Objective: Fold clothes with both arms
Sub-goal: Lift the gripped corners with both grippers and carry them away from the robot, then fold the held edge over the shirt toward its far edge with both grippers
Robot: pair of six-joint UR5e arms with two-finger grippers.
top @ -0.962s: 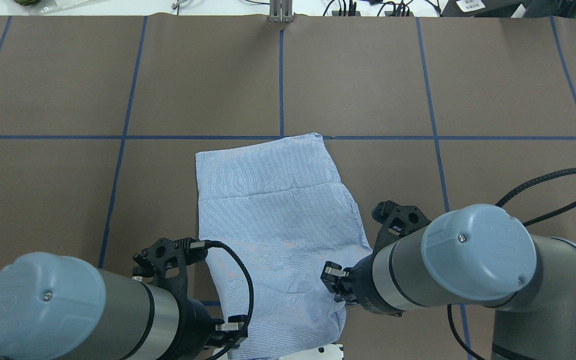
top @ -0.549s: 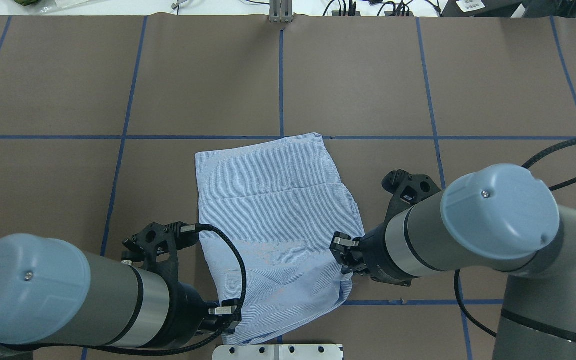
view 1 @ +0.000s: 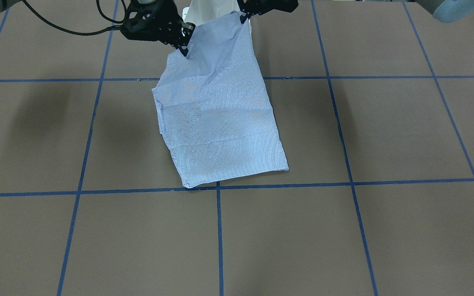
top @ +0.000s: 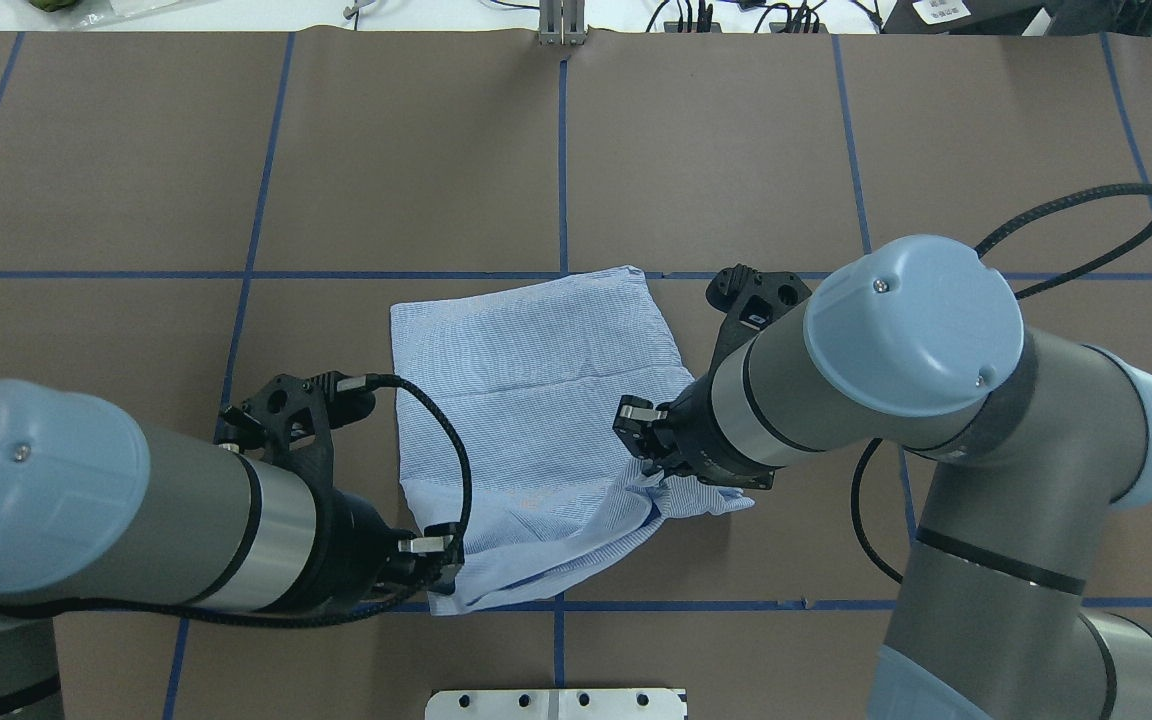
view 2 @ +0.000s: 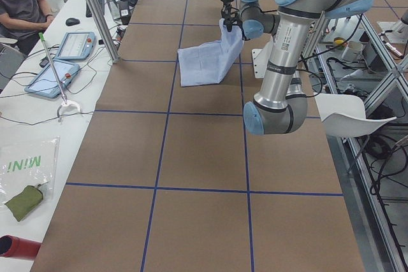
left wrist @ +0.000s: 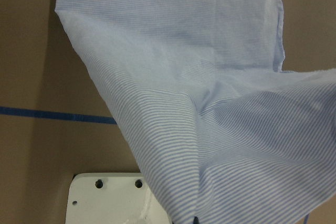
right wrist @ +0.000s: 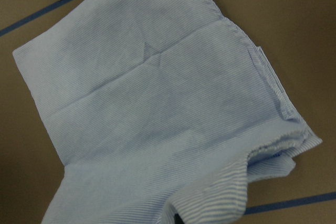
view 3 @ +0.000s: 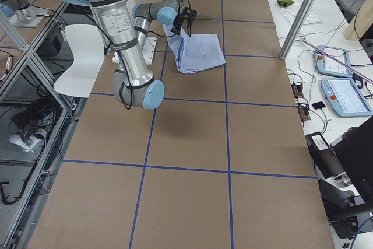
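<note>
Forward from the base swing the left arm (top: pixel 166 530) and, further, the right arm (top: pixel 836 380), both raised well above the table and carrying the near hem of the shirt (top: pixel 526 390) up over its middle. The left tool (top: pixel 443 560) and right tool (top: pixel 644 445) are each clamped on a lifted corner, while the far half lies flat on the counter (top: pixel 736 150).

Your table (top: pixel 736 150) is covered edge to edge in a brown sheet, ruled into big squares by blue tape lines (top: pixel 563 150). In the exterior left view, a white bench (view 2: pixel 25 132) runs down the left of the frame. On it lie a tablet (view 2: pixel 79 45) and a second tablet (view 2: pixel 53 76), with a green pouch (view 2: pixel 24 200) and a red cylinder (view 2: pixel 16 246) at lower left. A person (view 2: pixel 19 1) sits at upper left, and a slanted aluminium post (view 2: pixel 95 14) rises beside the tablets. At right, a white chair (view 2: pixel 354 114) stands among metal frames. The light is even, and soft shadows (view 1: pixel 43 107) fall on the cover.
</note>
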